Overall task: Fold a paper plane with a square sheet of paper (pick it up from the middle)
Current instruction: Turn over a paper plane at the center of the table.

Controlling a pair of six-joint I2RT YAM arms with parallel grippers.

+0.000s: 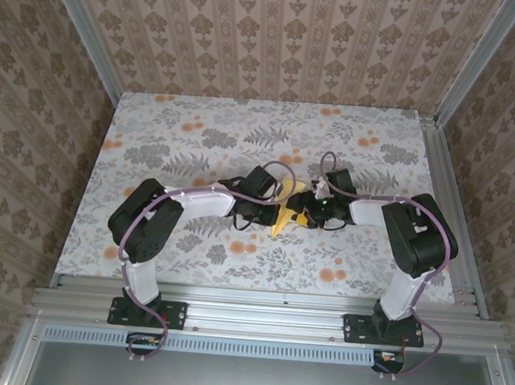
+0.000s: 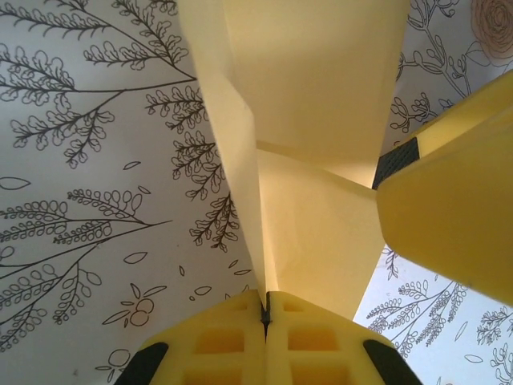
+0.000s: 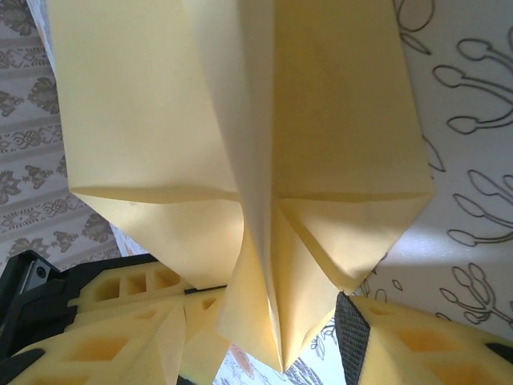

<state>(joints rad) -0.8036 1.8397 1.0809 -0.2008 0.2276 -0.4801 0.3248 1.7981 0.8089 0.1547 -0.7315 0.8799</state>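
Observation:
The pale-yellow sheet of paper (image 1: 281, 219) is folded into a paper plane shape and held up off the table between the two grippers at mid-table. In the left wrist view its centre keel (image 2: 268, 241) runs straight into my left gripper (image 2: 264, 309), whose jaws are shut on that fold. Two flaps spread above the keel (image 3: 264, 265) in the right wrist view. My right gripper (image 3: 268, 321) stands open around the keel's lower tip, with a gap on each side. One of its fingers (image 2: 449, 216) is seen beside the paper from the left wrist.
The flower-print tablecloth (image 1: 199, 143) covers the table, bounded by aluminium rails (image 1: 452, 208) and patterned walls. Both arms bend inward and meet close together at the centre (image 1: 297, 204). The left gripper's fingers (image 3: 136, 285) sit right beside my right gripper.

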